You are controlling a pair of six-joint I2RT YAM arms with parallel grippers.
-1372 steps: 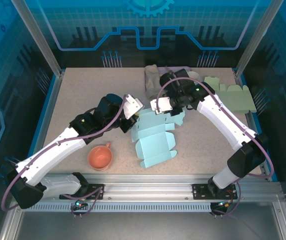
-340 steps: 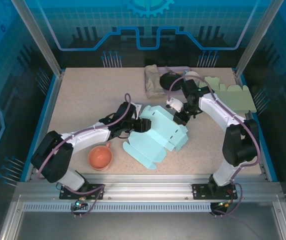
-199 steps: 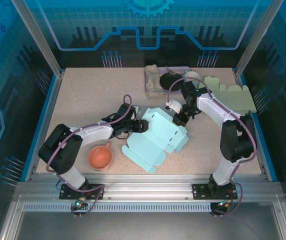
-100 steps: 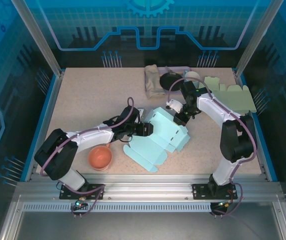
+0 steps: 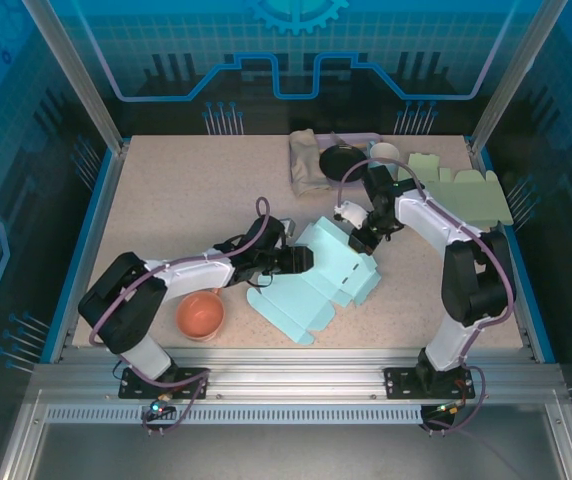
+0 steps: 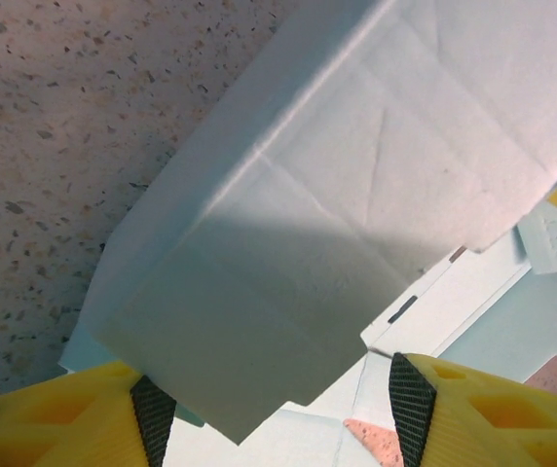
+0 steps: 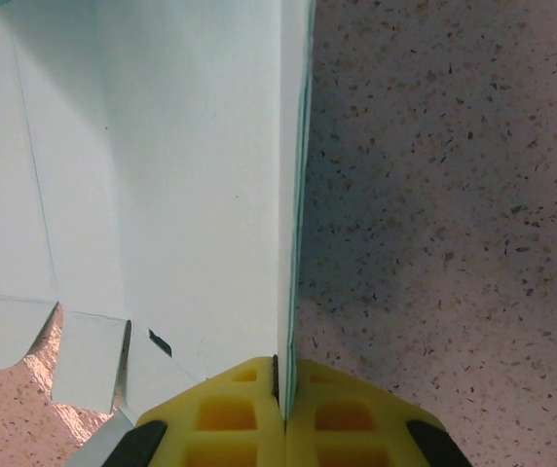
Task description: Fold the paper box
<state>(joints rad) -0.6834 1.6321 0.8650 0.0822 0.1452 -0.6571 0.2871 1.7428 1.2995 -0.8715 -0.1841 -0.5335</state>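
1. I've got the paper box (image 5: 311, 285) mid-table: light blue and mostly unfolded. The near part lies flat on the table (image 5: 186, 190), and the far panel is tilted up between the two grippers.
2. The right gripper (image 5: 358, 238) is at the far right edge of the box. On its wrist camera the fingers (image 7: 230, 418) are pressed together with the thin edge of an upright panel of the box (image 7: 181, 195) pinched between them. So it has a firm hold on the box.
3. The left gripper (image 5: 299, 260) sits at the left side of the raised panel, with its arm low over the table.
4. On the left wrist camera the jaws stand wide apart, and a corner of the raised panel (image 6: 356, 195) reaches down into the gap. Nothing is clamped. I can't tell whether either pad (image 6: 152, 423) touches the paper.
5. An orange cup (image 5: 199, 313) stands upright near-left of the box, just beside the left forearm and clear of the paper.
6. A green cardboard sheet (image 5: 466, 190) lies flat at the far right of the table, well apart from the box.
7. A brownish cloth bundle (image 5: 306, 162) and a black round thing (image 5: 341, 160) sit at the far edge, behind the right gripper.
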